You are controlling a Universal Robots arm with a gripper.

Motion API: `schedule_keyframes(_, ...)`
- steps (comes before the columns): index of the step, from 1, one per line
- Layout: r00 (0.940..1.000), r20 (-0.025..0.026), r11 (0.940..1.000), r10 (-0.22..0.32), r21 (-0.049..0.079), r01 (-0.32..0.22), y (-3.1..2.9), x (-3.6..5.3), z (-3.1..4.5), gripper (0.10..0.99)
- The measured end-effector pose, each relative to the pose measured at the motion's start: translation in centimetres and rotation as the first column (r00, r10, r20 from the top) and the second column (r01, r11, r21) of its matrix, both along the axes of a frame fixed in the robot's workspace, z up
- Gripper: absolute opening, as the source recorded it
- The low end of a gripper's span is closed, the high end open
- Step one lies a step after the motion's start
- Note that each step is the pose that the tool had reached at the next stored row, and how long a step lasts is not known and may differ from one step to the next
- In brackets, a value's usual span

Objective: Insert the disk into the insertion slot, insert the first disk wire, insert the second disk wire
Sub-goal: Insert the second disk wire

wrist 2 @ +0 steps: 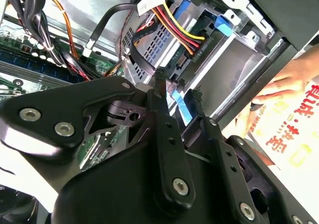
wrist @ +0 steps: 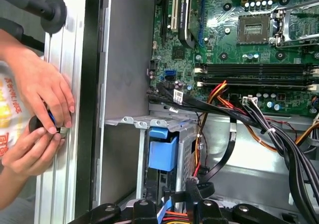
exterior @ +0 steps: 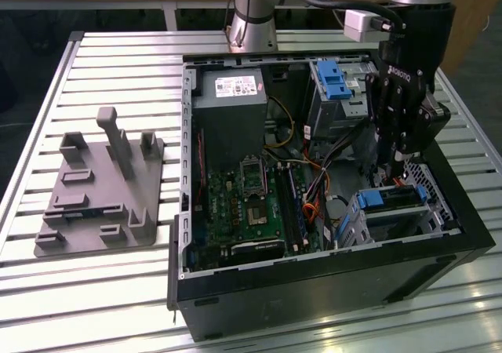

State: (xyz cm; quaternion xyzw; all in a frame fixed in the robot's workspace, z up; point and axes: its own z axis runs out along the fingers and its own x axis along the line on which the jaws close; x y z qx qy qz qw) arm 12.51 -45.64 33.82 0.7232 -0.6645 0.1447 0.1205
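Slatted aluminium table (exterior: 118, 55) carries the open black computer case (exterior: 314, 306) I am reaching into. The disk (exterior: 375, 199) sits inside the insertion slot (exterior: 392, 226), low in the case toward the exterior view's right, and its blue carrier shows at the mouth of that grey perforated cage. In the first wrist view the carrier's blue handle marks the disk (wrist: 162, 152), with the insertion slot (wrist: 185, 154) around it.

A bundle of red, yellow and black wires (wrist 2: 174, 22) runs down to a black plug (wrist 2: 193, 54) that lies against the disk's end. My claw (wrist 2: 178, 87) hangs right over that end, and in the exterior view the claw (exterior: 390, 167) stands just above the cage. It is half open, with a blue flat wire (wrist 2: 182, 109) loose between the two black fingers (wrist 2: 160, 92). The wire's free end points toward the disk and is not yet at it.

Further out lie the green motherboard (exterior: 251, 204), the grey power supply (exterior: 229, 110), and a taller metal bay with a blue latch (exterior: 333, 78) at the far side of the case. Outside the case wall, a person's hands (wrist: 42, 89) work at something small on the table's edge, beside an orange and white printed bag (wrist 2: 294, 119). A grey fixture plate (exterior: 98, 188) rests on the table, well apart toward the exterior view's left.
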Motion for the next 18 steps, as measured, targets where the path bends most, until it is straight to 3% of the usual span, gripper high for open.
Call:
schedule_keyframes(9, 0.9999, -0.0001, 0.9998, 0.012, -0.015, -0.012, 0.31, -0.03, -0.22, 0.361)
schedule_keyframes(14, 0.9998, -0.0004, 0.9992, 0.018, -0.035, -0.018, 0.86, -0.11, -0.31, 0.361)
schedule_keyframes(18, 0.9997, -0.0007, 0.9986, 0.022, -0.048, -0.022, 0.95, -0.14, -0.42, 0.361)
